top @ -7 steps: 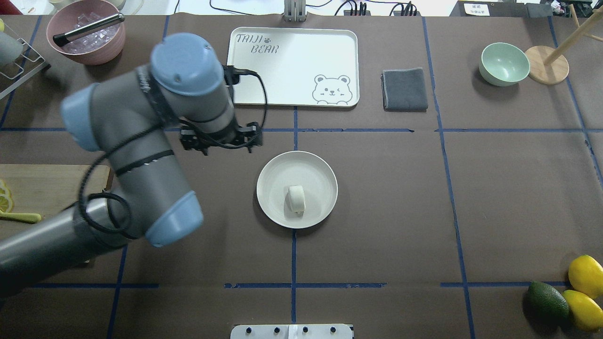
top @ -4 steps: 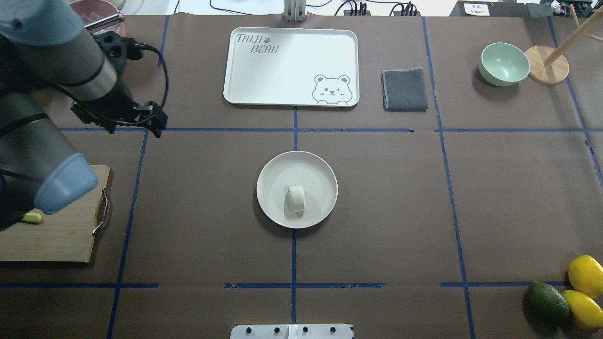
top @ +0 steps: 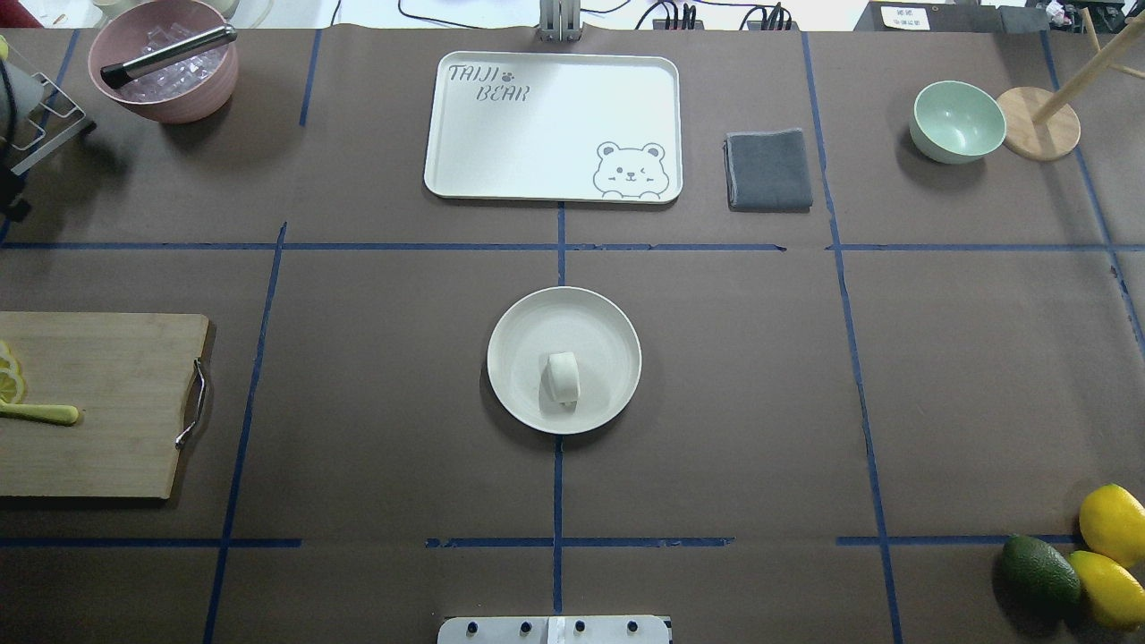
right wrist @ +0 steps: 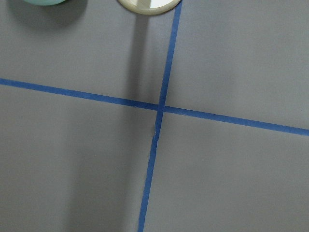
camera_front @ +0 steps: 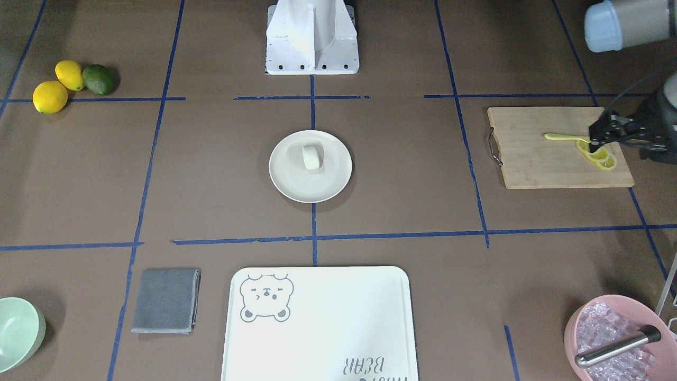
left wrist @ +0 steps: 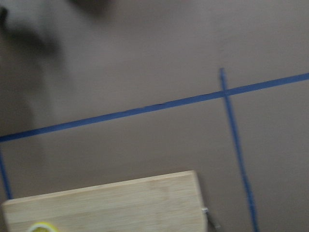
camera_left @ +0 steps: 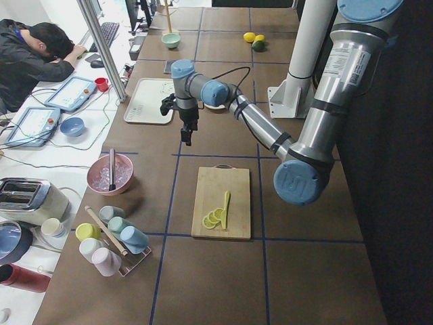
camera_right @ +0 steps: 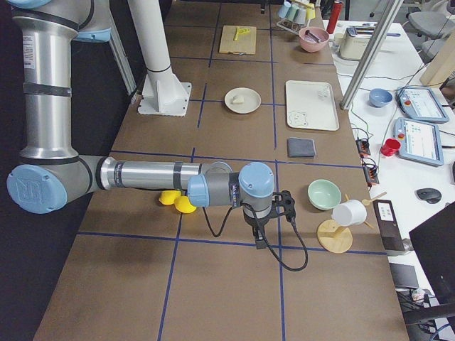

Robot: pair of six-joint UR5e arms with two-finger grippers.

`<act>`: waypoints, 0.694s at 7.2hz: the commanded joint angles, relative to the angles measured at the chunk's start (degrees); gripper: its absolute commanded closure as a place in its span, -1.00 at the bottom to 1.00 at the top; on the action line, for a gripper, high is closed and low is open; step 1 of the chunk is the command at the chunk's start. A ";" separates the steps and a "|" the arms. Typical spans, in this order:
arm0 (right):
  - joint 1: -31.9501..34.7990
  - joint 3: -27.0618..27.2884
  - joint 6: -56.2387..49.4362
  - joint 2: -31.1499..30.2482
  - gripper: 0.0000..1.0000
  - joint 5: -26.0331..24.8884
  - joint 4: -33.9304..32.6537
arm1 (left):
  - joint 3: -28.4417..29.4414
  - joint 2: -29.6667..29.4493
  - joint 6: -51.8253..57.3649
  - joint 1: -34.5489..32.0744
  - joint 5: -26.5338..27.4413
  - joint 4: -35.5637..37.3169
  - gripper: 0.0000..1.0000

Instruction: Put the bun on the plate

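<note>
**Table** [top: 716, 376], one, brown cover with a blue tape grid.

**Tray** [top: 555, 125], one, white with a bear print. It lies at the middle of the operators' edge and carries nothing.

**Cutting board** [top: 107, 402], one, wooden, at the table's left end. It carries three or so lemon slices [camera_front: 600, 156] and one yellow utensil [top: 36, 412].

**Plate** [top: 528, 322], one, at the table's centre, well apart from every edge, probably so that either arm can reach it.

**Pink bowl** [top: 215, 85], one, in the left corner on the operators' side, with a metal tool [top: 170, 55] leaning in it.

**Grey cloth** [top: 769, 170], one, folded, just beside the tray.

**Mint bowl** [top: 957, 121], one, towards the right corner on the operators' side.

**Whole lemons** [top: 1112, 523], two, with one avocado [top: 1039, 571], touching in the right corner on the robot's side.

**Bun** [top: 563, 377], one, lying inside the plate's rim, slightly towards the robot's side of its centre, with nothing touching it. The task looks complete.

**Left gripper** [camera_front: 596, 138], one, over the cutting board at the left end, well apart from the plate. Its jaws are open.

**Right gripper** [camera_right: 261, 241], one, over bare table at the right end, near the mint bowl. Its jaws are open too.
</note>
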 commanded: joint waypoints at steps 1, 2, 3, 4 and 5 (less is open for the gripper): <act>0.00 0.27 0.24 -0.19 -1.00 0.15 0.00 | 10.28 0.55 10.32 -11.01 -2.64 -0.16 -1.00; 0.00 0.27 0.24 -0.19 -1.00 0.24 0.00 | 11.36 2.98 11.03 -12.97 -3.17 -0.25 -1.00; 0.00 0.53 0.24 -0.19 -1.00 0.24 0.00 | 11.37 7.18 11.12 -13.25 -6.74 -3.38 -1.00; 0.00 1.05 0.24 -0.28 -1.00 0.33 0.00 | 11.37 10.36 10.60 -13.86 -8.86 -7.59 -1.00; 0.00 1.06 0.24 -0.28 -1.00 0.33 0.00 | 11.37 10.56 10.51 -13.87 -8.88 -8.06 -1.00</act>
